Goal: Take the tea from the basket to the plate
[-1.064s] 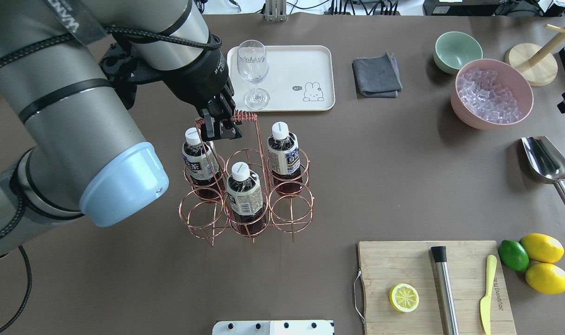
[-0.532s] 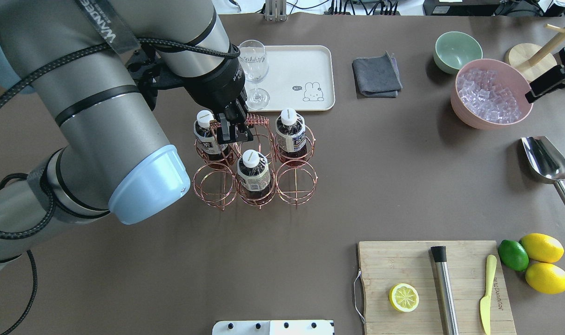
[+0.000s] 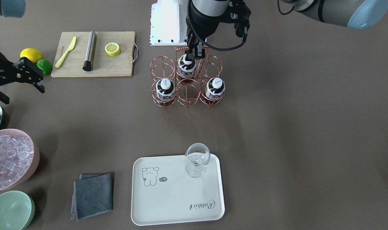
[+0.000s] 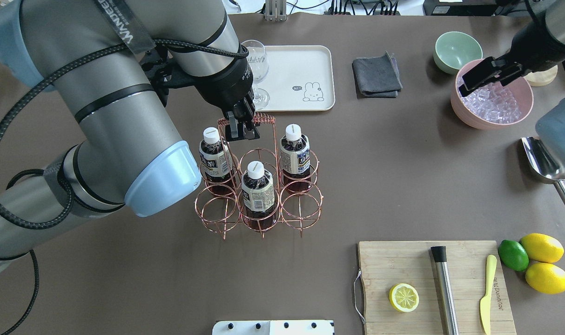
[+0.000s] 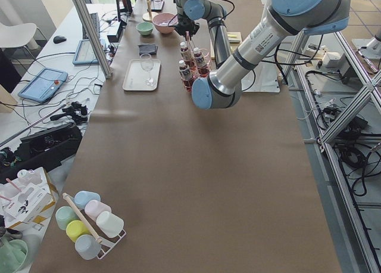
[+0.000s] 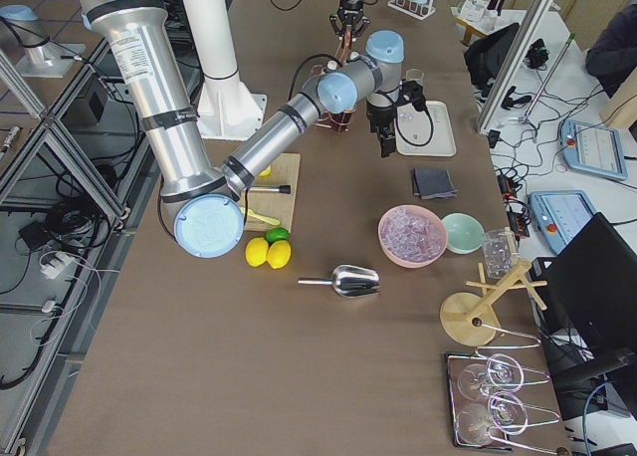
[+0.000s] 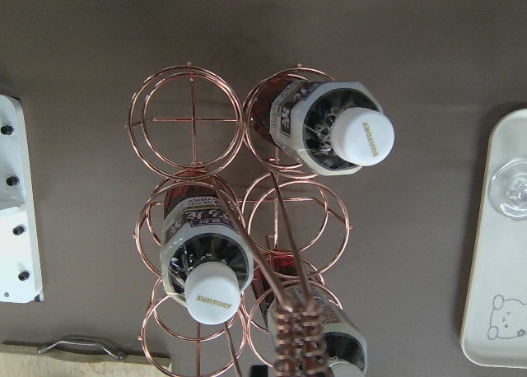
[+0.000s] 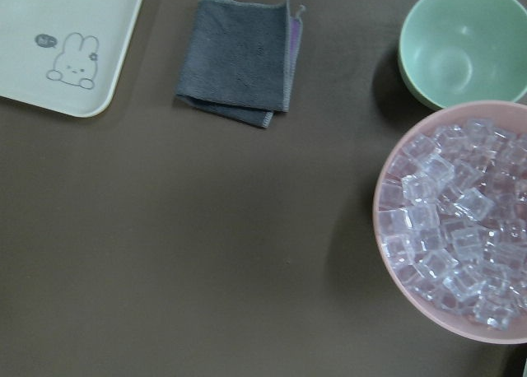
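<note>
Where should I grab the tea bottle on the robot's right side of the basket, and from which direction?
Grip the tea bottle at its neck just under the white cap, coming straight down from above. It stands upright in a ring of the basket, so wire surrounds its body and only the top is clear. Keep clear of the handle, which the left pincer holds.

Overhead, front views face opposite ways, share basket [image 4: 266, 119], plate [image 4: 301, 65]; wrist cameras close, downward.

The near arm [image 5: 250, 46] reaches the basket [image 5: 197, 68] of tea bottles [image 5: 183, 71]; beside it lies the plate [image 5: 133, 83], a glass [image 5: 146, 66] upon it. The far arm [image 5: 205, 8] hangs by a pink bowl [image 5: 162, 24].
</note>
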Robot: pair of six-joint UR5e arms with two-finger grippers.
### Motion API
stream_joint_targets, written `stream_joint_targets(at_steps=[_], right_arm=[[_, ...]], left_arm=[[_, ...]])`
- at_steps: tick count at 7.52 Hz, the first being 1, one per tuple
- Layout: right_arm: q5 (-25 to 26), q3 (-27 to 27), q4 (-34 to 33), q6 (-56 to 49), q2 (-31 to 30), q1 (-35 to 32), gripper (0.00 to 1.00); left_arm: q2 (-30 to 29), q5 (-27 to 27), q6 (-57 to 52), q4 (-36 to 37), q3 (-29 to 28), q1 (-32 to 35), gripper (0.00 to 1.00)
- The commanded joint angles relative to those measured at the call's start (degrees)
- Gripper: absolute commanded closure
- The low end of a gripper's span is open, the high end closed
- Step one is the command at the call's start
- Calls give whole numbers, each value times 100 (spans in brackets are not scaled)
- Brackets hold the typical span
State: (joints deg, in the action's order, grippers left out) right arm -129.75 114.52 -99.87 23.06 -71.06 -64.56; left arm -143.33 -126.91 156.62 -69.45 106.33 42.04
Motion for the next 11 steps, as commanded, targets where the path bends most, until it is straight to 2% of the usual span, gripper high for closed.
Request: stream_joint_targets(at_steps=[1,2,5,8,11], right_arm=[[-15,437,196,146,49,190,0],[11,622,283,312,83,242,0],[318,571,1906,629,249,1021,0],[1221,449,1928,630,847,1988,0],[2145,1,1972,595,1304,2623,1]], left_arm=[[-46,0,9,-34,-59,-3,100],[-72,0,9,-121,-181,-3,100],[-108,0,-9,-245,-419,-3,100],[-117,0,-9,-245,-403,-3,100],[-117,-9,-9,-245,-402,-3,100]])
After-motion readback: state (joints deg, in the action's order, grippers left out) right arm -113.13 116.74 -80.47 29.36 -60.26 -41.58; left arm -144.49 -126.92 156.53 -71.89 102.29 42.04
